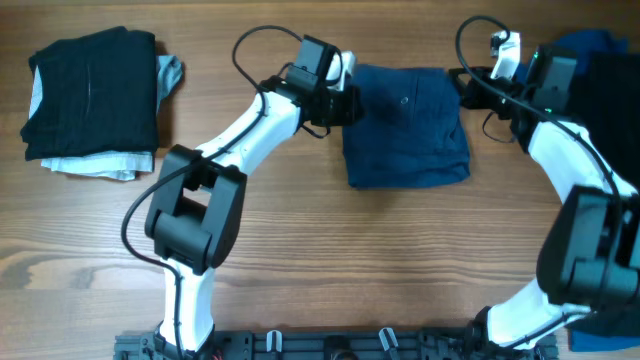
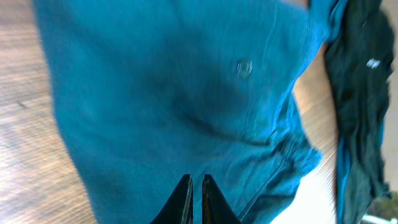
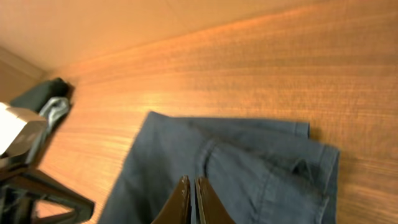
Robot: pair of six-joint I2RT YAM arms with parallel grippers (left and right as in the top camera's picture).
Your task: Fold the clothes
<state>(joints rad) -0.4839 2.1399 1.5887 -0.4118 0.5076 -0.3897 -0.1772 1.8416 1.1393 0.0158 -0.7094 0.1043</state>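
Shorts, dark blue, folded, left gripper over their left edge, right gripper over their right edge, both jaws clenched nearly together above the cloth, no pinch discernible

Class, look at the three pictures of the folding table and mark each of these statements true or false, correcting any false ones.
1. The dark blue shorts lie folded mid-table, between the left gripper and the right gripper. True.
2. The black stack lies on the right arm's side. False: it lies on the left arm's side of the table.
3. A button shows on the shorts. True.
4. Both grippers are wide open. False: each wrist view shows its gripper shut, over the shorts' fabric.
5. A pale garment peeks out under the black stack. True.
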